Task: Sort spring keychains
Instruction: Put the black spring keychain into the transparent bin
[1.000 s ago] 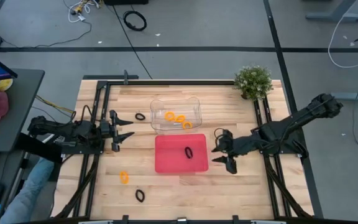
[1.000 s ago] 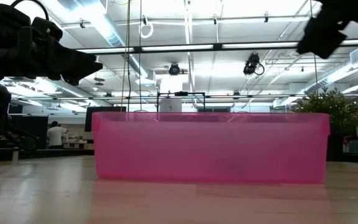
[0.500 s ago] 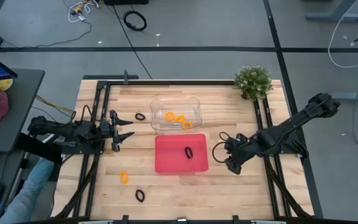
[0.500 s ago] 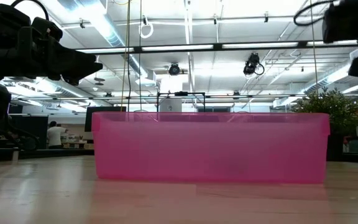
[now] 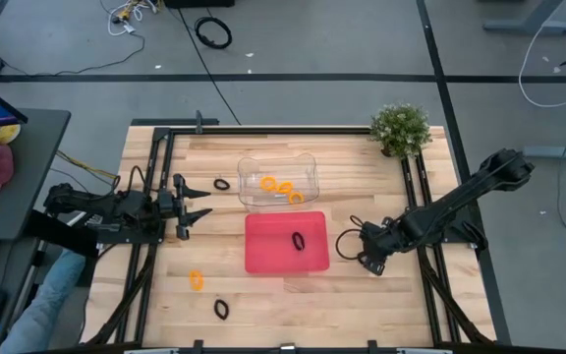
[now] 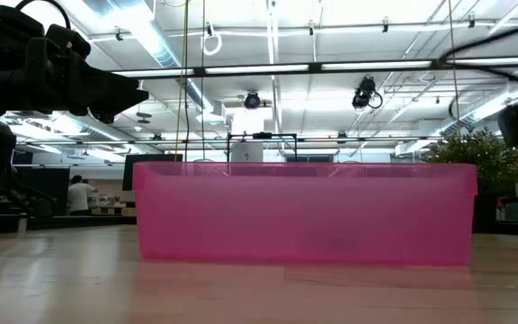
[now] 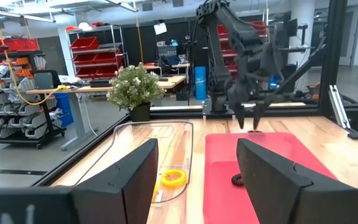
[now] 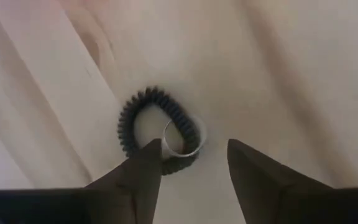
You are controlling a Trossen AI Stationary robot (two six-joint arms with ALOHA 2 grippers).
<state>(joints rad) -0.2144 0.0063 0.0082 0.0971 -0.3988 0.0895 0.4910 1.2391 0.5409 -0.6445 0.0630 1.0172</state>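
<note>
Right pincer (image 8: 188, 163) released over black spring keychain (image 8: 157, 134), red tray (image 5: 286, 243) beside, left pincer (image 5: 197, 207) released

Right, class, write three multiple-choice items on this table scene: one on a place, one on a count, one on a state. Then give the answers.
1. Where is the plant?
A. at a far corner of the table
B. in the red tray
C. beside the left arm

2. How many black keychains lie in the red tray?
A. none
B. one
C. three

3. How do the right gripper jaws stand?
A. shut on a keychain
B. open over a black keychain
C. holding the clear tray

Answers:
1. A, the high view shows it at the far right corner.
2. B, a single black loop lies there.
3. B, the right wrist view shows the fingers apart just above a black keychain on the wood.
</note>
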